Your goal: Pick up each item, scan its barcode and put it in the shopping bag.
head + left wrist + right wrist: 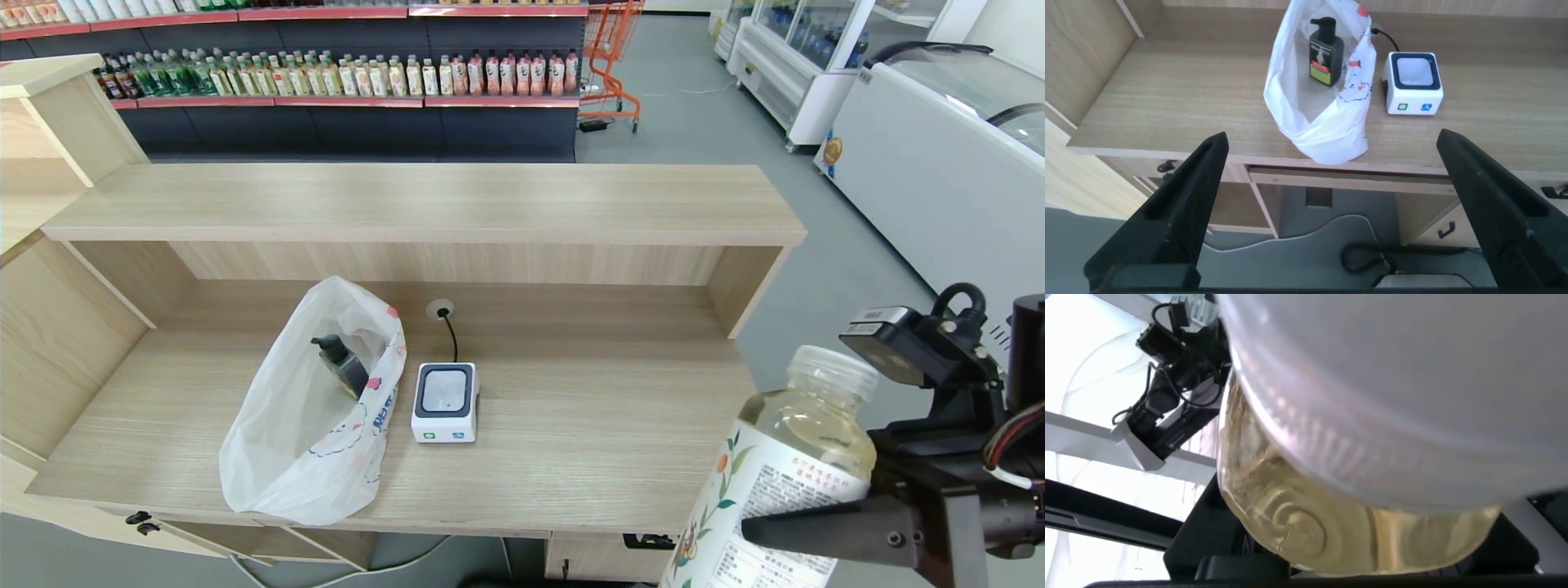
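I hold the bottle point(784, 482) of pale yellow drink in the right gripper point(804, 518). Its fingers are clamped on the labelled body, cap uppermost, off the front right corner of the counter point(588, 441). The scanner point(445, 402) sits near the counter's middle, window up. Just beside it, toward the left edge, lies the shopping bag point(302, 425), mouth open, with a black pump bottle point(343, 363) inside. The left gripper point(1333, 163) hangs off the front edge, spread wide and holding nothing.
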